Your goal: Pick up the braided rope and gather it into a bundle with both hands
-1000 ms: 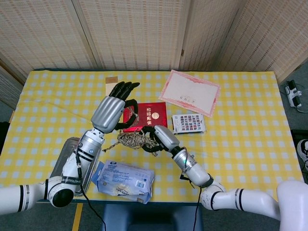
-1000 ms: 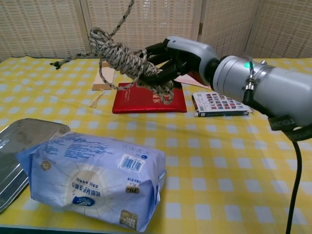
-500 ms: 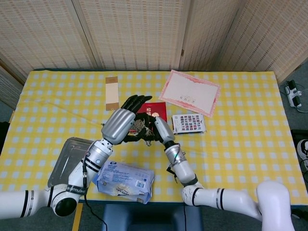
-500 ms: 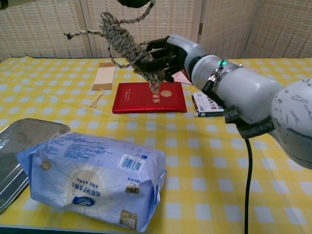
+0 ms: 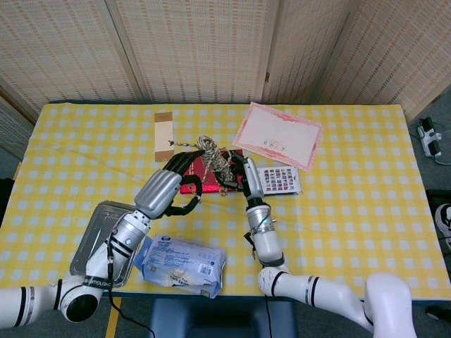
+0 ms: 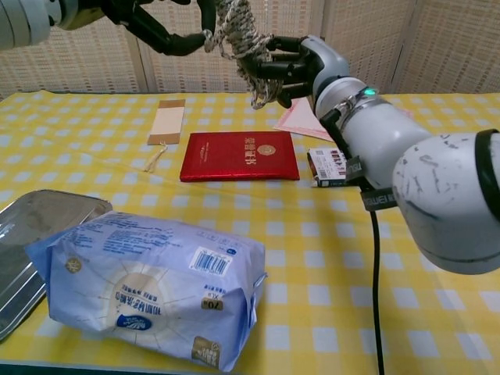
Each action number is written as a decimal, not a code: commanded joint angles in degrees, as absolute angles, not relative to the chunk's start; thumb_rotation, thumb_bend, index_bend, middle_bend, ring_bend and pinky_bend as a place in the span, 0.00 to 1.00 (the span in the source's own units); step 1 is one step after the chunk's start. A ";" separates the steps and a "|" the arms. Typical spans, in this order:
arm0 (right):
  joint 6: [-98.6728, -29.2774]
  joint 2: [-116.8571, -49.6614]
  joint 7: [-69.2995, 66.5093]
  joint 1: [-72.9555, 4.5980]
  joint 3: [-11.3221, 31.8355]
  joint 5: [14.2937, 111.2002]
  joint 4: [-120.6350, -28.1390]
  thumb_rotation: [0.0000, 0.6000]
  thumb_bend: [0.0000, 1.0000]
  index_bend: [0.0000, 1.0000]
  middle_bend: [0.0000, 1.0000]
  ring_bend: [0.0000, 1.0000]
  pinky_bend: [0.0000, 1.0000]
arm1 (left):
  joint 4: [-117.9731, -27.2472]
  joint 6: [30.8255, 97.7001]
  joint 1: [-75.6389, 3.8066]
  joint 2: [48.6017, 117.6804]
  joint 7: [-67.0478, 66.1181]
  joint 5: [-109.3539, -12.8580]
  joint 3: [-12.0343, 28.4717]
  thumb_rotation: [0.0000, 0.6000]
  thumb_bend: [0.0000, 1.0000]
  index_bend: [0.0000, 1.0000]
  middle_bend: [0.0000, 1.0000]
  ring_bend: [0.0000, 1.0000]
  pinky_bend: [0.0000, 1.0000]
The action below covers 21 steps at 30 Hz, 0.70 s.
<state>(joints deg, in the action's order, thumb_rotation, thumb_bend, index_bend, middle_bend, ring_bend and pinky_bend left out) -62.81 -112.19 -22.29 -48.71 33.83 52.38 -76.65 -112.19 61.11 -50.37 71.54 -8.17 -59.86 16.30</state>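
Observation:
The braided rope (image 5: pixel 212 158) is a tan wound-up bundle held in the air above the red booklet (image 6: pixel 241 155). My right hand (image 5: pixel 242 174) grips its right side with dark fingers wrapped around the coils; in the chest view the right hand (image 6: pixel 295 66) sits just right of the rope (image 6: pixel 237 34). My left hand (image 5: pixel 172 185) reaches in from the left with fingers spread, their tips touching the bundle's left side, and the thumb reaches a loop of rope there. The left hand (image 6: pixel 153 23) shows at the top left of the chest view. A loose rope end sticks out over the left fingers.
A blue-white tissue pack (image 5: pixel 182 260) lies at the front, with a metal tray (image 5: pixel 93 243) to its left. A pink certificate (image 5: pixel 277 135) and a small patterned booklet (image 5: pixel 276 180) lie to the right. A brown paper strip (image 5: pixel 163 135) lies at the back left.
My right hand has risen and carried the rope higher above the red booklet. The left hand has dropped from over the bundle to its left side.

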 commanded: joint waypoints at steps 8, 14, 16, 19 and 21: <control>-66.22 -113.81 -31.98 -46.76 37.17 57.26 -75.48 1.00 0.69 0.89 0.75 0.91 0.86 | -109.68 58.73 -49.18 71.13 -6.40 -58.97 15.03 1.00 0.53 0.66 0.05 0.00 0.00; -66.45 -113.12 -36.24 -45.70 37.68 59.34 -75.53 1.00 0.69 0.89 0.75 0.90 0.86 | -108.87 56.72 -48.74 70.24 -4.09 -57.70 15.36 1.00 0.53 0.66 0.05 0.00 0.00; -66.18 -112.54 -37.92 -45.22 37.31 60.57 -75.88 1.00 0.69 0.89 0.75 0.90 0.86 | -108.61 56.12 -48.77 70.03 -4.02 -57.10 15.36 1.00 0.53 0.66 0.05 0.00 0.00; -65.93 -111.47 -41.21 -44.27 36.83 62.57 -76.89 1.00 0.69 0.89 0.75 0.90 0.86 | -107.96 55.37 -48.93 69.81 -4.23 -55.96 15.38 1.00 0.53 0.66 0.05 0.00 0.00; -66.08 -110.64 -43.05 -43.59 36.64 63.77 -77.69 1.00 0.69 0.89 0.75 0.91 0.86 | -107.28 54.94 -49.06 69.83 -4.54 -55.01 15.34 1.00 0.53 0.66 0.05 0.00 0.00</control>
